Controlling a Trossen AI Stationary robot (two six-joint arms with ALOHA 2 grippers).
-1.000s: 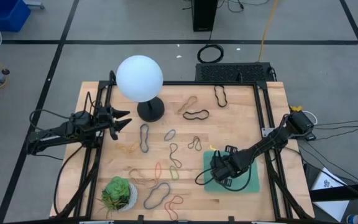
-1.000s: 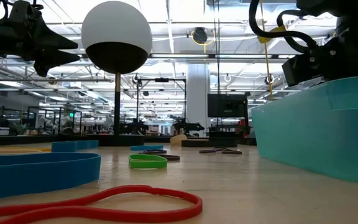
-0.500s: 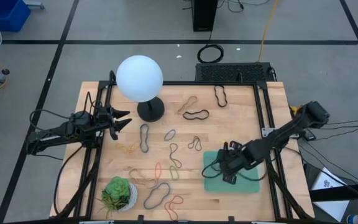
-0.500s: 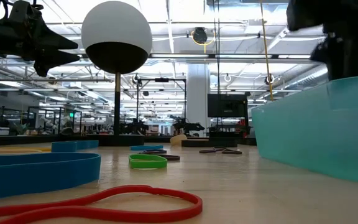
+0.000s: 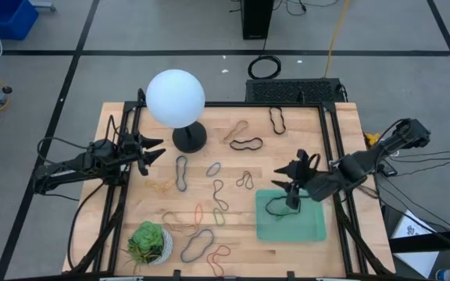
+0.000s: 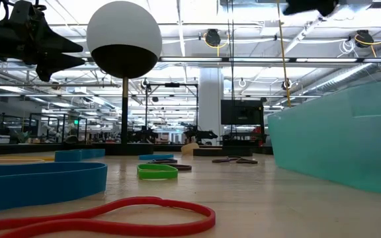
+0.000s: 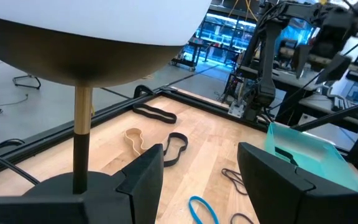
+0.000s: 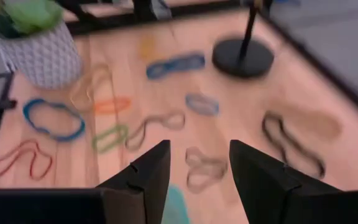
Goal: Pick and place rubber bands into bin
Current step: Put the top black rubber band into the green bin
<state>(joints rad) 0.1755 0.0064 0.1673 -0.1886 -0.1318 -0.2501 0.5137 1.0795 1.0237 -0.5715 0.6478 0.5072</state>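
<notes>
The mint-green bin [image 5: 307,226] stands at the table's near right, with one black rubber band [image 5: 276,207] lying on its floor. Many rubber bands lie flat on the wood: black [image 5: 246,144], tan [image 5: 237,129], blue [image 5: 182,173], green [image 5: 219,217], red [image 5: 219,256]. My right gripper [image 5: 289,181] hangs open and empty above the bin's far edge; in its wrist view [image 8: 199,180] it looks over the bands. My left gripper [image 5: 159,148] is open and empty in the air at the left, beside the lamp base; it also shows in the low view [image 6: 71,53].
A white globe lamp [image 5: 176,97] on a black base [image 5: 189,139] stands at the far left centre. A white pot with a green succulent [image 5: 148,243] stands at the near left. Black rails [image 5: 328,140] run along the table's sides.
My right gripper has risen out of the bin and drawn back toward the table's far right, leaving the low view almost wholly. A black rubber band that was at the gripper now lies alone on the bin's floor.
</notes>
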